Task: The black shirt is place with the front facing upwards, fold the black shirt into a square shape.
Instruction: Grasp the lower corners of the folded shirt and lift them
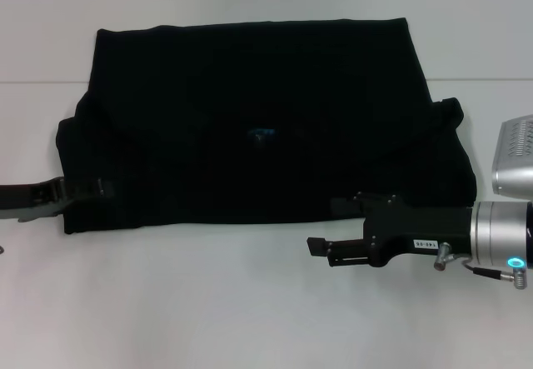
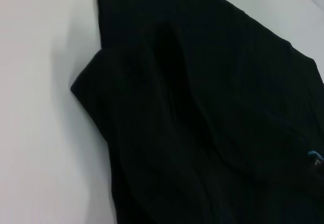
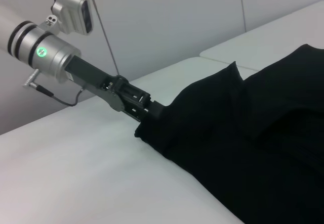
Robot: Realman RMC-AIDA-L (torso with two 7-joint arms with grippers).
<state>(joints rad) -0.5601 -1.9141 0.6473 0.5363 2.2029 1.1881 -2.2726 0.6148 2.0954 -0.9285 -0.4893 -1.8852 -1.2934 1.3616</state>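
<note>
1. Black shirt (image 1: 258, 127) spread across the middle of the white worktop (image 1: 208, 302), already doubled over, only a small blue label (image 1: 262, 135) showing near its centre.
2. Left hand (image 1: 79, 190) at the shirt's near left corner, fingers buried in the cloth but open, not clamped on that corner; confirmed in the right wrist view, where the left hand (image 3: 147, 114) meets the fabric edge.
3. Right hand (image 1: 321, 248) just off the near edge toward the shirt's right corner, jaws parted wide, holding nothing.
4. Risk: lifting with only one corner held would likely drag the fold askew and bunch the layers.
5. Risk: a shallow pinch by the right hand could catch just the top layer, leaving a lopsided square.
</note>
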